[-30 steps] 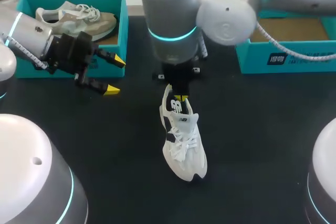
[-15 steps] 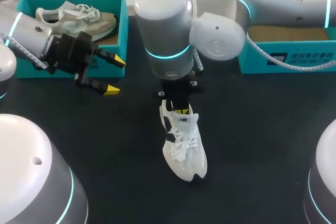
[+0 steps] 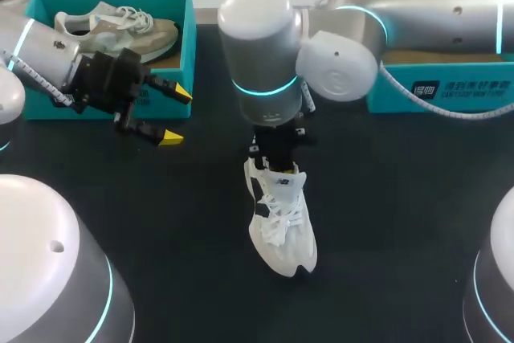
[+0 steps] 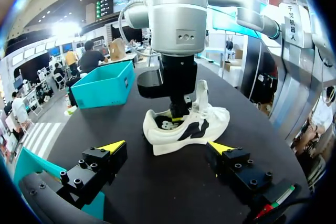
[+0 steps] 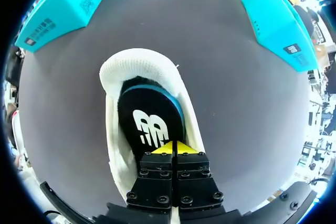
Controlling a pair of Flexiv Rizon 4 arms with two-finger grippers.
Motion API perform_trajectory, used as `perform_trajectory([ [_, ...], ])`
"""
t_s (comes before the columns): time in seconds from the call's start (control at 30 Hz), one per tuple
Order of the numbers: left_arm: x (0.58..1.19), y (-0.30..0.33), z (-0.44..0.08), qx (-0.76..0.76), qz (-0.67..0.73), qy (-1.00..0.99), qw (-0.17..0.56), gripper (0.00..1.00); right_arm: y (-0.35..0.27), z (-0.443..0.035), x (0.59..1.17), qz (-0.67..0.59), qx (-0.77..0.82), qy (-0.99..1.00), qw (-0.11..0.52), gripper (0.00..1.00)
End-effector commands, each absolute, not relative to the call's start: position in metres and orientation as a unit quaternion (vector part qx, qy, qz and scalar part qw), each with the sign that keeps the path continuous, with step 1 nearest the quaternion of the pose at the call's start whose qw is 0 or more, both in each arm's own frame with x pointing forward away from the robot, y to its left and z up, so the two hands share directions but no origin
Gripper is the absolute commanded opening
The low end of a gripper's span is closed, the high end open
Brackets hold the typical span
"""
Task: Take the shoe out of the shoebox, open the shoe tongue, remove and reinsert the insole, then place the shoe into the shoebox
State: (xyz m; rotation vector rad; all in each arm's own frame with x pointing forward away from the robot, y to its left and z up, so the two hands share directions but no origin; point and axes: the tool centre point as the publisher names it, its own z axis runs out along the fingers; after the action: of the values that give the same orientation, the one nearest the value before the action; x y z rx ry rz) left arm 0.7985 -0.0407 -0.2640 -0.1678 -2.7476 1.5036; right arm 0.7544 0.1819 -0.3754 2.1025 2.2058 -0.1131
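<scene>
A white shoe [image 3: 281, 222] lies on the black table near the middle, toe toward me. Its black insole [image 5: 147, 119] lies flat inside the shoe [image 5: 136, 69]. My right gripper [image 3: 277, 160] points straight down into the shoe's opening. Its fingers are shut, and the yellow tips of the gripper [image 5: 174, 148] press on the insole with nothing between them. In the left wrist view the right gripper [image 4: 178, 116] stands in the shoe [image 4: 199, 127]. My left gripper [image 3: 177, 116] hangs open to the left, just in front of the left shoebox [image 3: 189, 38], well apart from the shoe.
The teal left shoebox holds a beige shoe [image 3: 120, 26]. A second teal shoebox [image 3: 442, 86] stands at the back right, under my right arm. Bare black table lies around the white shoe.
My right gripper has come down into the shoe's opening, and the insole that stood up at the heel now lies inside. The left arm has kept still.
</scene>
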Motion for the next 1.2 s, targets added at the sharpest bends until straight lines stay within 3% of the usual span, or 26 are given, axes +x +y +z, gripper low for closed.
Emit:
perform_trajectory([
  [0.03, 0.799, -0.041, -0.264, -0.054, 0.478, -0.877, 0.003, 1.00, 0.187, -0.395, 0.762, -0.033, 0.682, 0.730, 0.035, 0.00],
  [0.27, 0.799, -0.041, -0.264, -0.054, 0.478, -0.877, 0.003, 1.00, 0.195, -0.409, 0.768, -0.031, 0.673, 0.739, 0.020, 0.00],
  [0.63, 0.799, -0.041, -0.264, -0.054, 0.478, -0.877, 0.003, 1.00, 0.195, -0.385, 0.792, -0.009, 0.666, 0.744, 0.059, 0.00],
  [0.97, 0.799, -0.041, -0.264, -0.054, 0.478, -0.877, 0.003, 1.00, 0.202, -0.408, 0.800, -0.004, 0.648, 0.761, 0.028, 0.00],
  [1.2, 0.799, -0.041, -0.264, -0.054, 0.478, -0.877, 0.003, 1.00, 0.201, -0.384, 0.784, -0.014, 0.648, 0.762, 0.017, 0.00],
])
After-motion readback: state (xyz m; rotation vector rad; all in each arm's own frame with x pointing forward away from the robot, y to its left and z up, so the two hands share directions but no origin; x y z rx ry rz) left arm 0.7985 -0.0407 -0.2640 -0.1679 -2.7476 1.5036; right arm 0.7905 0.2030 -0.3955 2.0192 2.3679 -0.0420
